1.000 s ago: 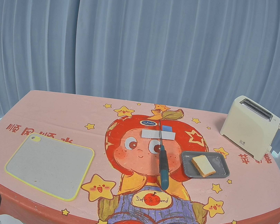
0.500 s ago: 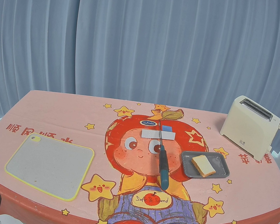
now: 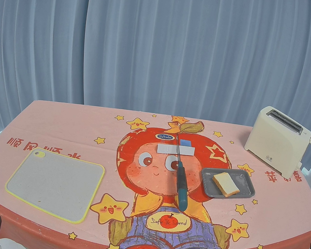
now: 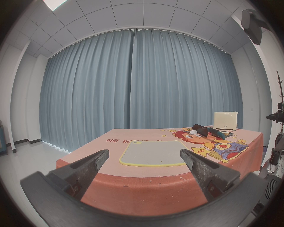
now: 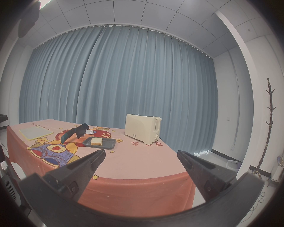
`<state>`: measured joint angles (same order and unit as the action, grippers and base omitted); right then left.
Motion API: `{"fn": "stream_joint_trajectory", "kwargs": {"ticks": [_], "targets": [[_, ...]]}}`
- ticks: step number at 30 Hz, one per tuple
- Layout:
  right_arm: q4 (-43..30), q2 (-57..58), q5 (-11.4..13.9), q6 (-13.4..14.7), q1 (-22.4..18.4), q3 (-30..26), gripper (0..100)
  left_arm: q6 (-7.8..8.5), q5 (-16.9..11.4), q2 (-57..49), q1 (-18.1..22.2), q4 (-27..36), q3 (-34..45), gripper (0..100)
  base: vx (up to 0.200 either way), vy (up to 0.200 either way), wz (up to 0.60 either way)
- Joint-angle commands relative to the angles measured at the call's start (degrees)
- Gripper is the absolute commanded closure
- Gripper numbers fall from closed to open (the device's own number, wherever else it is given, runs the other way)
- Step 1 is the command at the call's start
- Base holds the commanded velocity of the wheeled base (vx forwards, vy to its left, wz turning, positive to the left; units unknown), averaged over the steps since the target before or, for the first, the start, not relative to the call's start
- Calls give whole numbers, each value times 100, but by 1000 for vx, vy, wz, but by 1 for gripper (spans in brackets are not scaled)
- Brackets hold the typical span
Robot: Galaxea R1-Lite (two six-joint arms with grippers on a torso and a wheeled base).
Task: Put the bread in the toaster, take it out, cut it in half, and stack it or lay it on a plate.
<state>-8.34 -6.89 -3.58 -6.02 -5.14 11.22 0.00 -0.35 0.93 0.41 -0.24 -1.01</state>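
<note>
the bread [image 3: 225,184] lies on the grey plate [image 3: 246,179], near the toaster [image 3: 279,140] on the right side of the worktop [image 3: 65,128]. no step looks done yet. the right gripper [image 5: 141,153] hangs low off the worktop's near edge, fingers wide apart, holding nothing. the left gripper [image 4: 144,153] is wide apart and bare too, near the cutting board [image 3: 55,183]. the bread looks thin and soft, so a hard squeeze could squash it. a low reach could shove the plate. the knife [image 3: 182,183] lies just beside the plate and could get bumped.
</note>
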Motion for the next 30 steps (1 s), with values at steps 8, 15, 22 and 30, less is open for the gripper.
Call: {"fn": "stream_joint_trajectory", "kwargs": {"ticks": [8,15,22,30], "targets": [[25,153,7,5,5,-155,0,0,0,-93,2,-2,101,0,0,0,0],[140,153,42,5,5,-471,0,0,0,-93,2,-2,101,0,0,0,0],[219,153,104,40,5,-700,0,0,0,-93,2,-2,101,0,0,0,0],[1027,153,438,145,5,-1060,0,0,0,-93,2,-2,101,0,0,0,0]]}}
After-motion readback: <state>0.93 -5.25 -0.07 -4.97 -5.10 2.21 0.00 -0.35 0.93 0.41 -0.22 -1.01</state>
